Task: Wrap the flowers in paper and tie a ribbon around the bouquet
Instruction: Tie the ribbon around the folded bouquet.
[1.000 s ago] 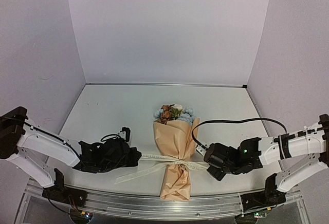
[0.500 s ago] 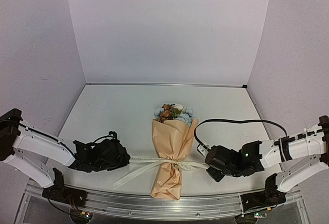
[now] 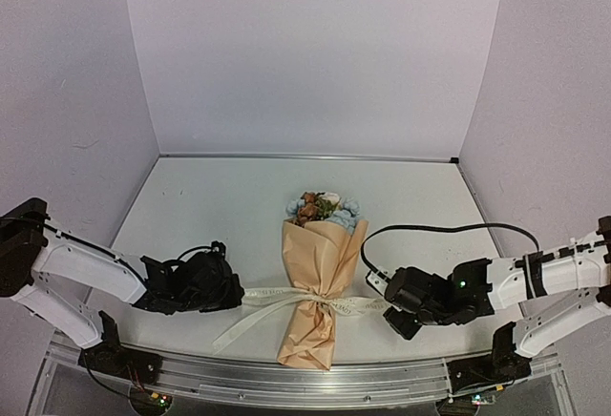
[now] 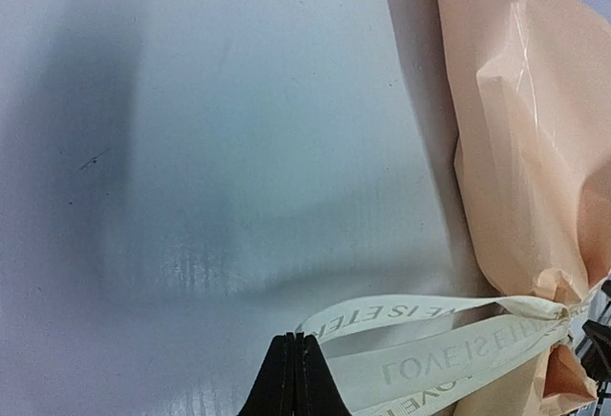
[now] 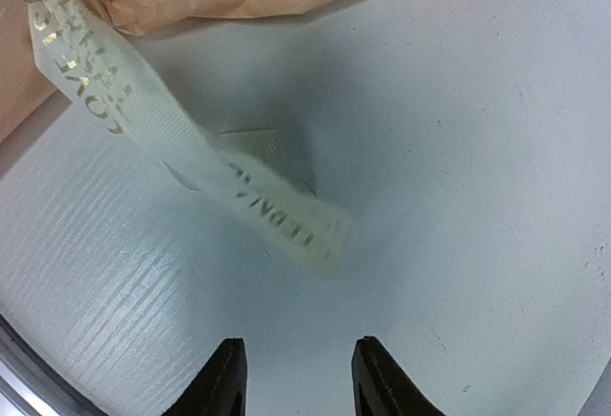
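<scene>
Right claw (image 5: 301,357) first, nearest me. It was pinched on the right ribbon (image 5: 191,154) tail a moment ago. Now the fingers stand partly apart with nothing between them. The tail lies loose on the table (image 5: 458,149) just ahead, blurred at its end and touching neither finger. So the pull on that side is over.

Left claw (image 4: 295,347): fingers pressed together, and the ribbon (image 4: 430,316) runs straight into the tips, so I read it as clamped on the left tail. In the overhead view that tail stretches fairly straight from the left claw (image 3: 237,294) to the tie. A second, slack tail trails off toward the near edge.

Since a second ago my left arm drew outward, then eased back a little. The narrow end of the bouquet (image 3: 320,273) swung slightly to my left.

Middle: the ribbon (image 3: 286,294) crosses the bouquet at its pinched waist and the paper (image 4: 516,101) gathers tight there. My judgement: the knot is cinched and the tying is about done. What's left is letting go on the left. I can't tell from here whether it is a full bow.

Farther out: the bouquet lies flat, centre of the table between my arms. The cone fans open away from me, with the flowers (image 3: 323,209) showing at the far wide end.
</scene>
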Robot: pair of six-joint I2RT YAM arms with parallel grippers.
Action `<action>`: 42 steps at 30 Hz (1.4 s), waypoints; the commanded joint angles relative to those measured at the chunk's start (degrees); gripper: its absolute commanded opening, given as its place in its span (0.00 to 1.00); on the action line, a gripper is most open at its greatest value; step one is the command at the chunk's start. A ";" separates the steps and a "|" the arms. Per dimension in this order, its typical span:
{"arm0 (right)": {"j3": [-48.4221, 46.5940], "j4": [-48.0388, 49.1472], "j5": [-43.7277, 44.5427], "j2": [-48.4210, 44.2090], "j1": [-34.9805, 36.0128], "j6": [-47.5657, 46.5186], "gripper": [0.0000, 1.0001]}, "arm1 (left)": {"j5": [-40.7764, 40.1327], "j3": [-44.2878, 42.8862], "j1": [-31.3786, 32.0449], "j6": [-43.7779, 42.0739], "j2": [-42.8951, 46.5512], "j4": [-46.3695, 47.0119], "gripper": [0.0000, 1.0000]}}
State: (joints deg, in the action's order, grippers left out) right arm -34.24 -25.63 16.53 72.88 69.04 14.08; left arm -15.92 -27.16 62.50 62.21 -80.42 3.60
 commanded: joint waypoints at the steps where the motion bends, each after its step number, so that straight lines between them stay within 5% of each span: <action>1: -3.86 -2.58 -3.61 -0.45 -0.21 -4.00 0.57 | 2.44 -3.00 0.07 -5.65 -1.13 2.80 0.00; 9: -8.19 0.06 -5.48 3.41 -0.34 -17.58 0.70 | 2.48 -3.78 0.15 -5.52 -1.64 1.92 0.00; 17: -7.76 11.46 -10.47 8.86 -1.99 -31.23 0.70 | 2.72 -4.85 0.17 -5.76 -2.23 0.61 0.00; 30: -7.12 18.25 -11.45 10.11 -5.80 -34.51 0.69 | 3.16 -5.71 0.19 -6.05 -2.54 -0.55 0.00; 36: -7.17 18.17 -12.73 11.20 -6.81 -33.76 0.60 | 3.18 -5.84 0.17 -6.13 -2.49 -0.68 0.00; 42: -8.06 18.17 -12.39 12.44 -7.08 -32.05 0.37 | 3.15 -5.84 0.17 -6.14 -2.35 -0.89 0.00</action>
State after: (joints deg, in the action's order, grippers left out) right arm -40.83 -8.59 4.38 84.08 62.28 -19.39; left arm -12.99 -30.74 62.57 56.95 -82.67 2.92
